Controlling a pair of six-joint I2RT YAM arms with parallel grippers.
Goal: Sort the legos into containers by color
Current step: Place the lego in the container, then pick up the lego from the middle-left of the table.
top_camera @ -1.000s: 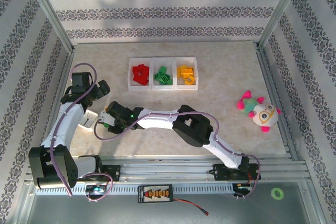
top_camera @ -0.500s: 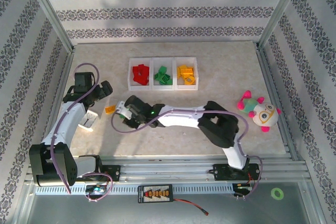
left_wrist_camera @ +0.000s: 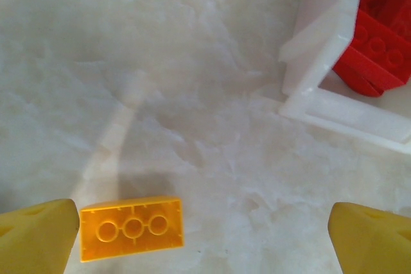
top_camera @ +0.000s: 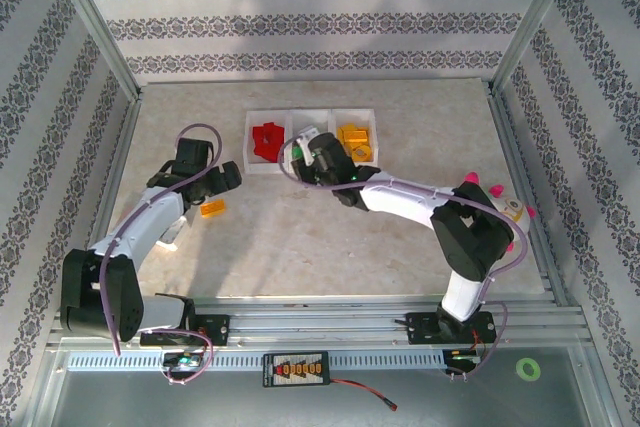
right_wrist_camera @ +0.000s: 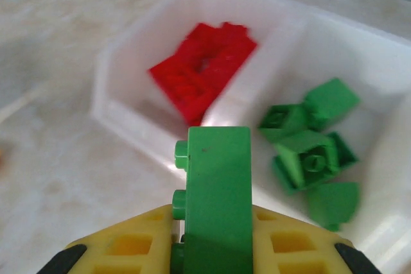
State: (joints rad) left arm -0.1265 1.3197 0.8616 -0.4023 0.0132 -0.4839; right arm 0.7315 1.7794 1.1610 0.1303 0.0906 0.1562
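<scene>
The right gripper [right_wrist_camera: 212,243], clamped on a green brick [right_wrist_camera: 218,184], hangs near the red bin [right_wrist_camera: 128,126]; early release could misfile it. The left gripper [left_wrist_camera: 205,235] stands wide apart.

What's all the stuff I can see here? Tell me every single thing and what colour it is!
table: one, pale marbled, under everything
containers: three, white, joined in a row at the table's far side
red legos: a small heap, red, left container
green legos: a few, green, middle container
orange-yellow legos: a few, orange-yellow, right container
loose brick: one, orange-yellow, on the table left of the containers
held brick: one, green, in the air by the containers' near wall
plush toy: one, pink and teal, right side, partly behind the right arm
ring: one, green, near-right corner, off the table
left gripper: one, yellow fingers, open above the loose brick
right gripper: one, yellow fingers, shut on the held brick
</scene>
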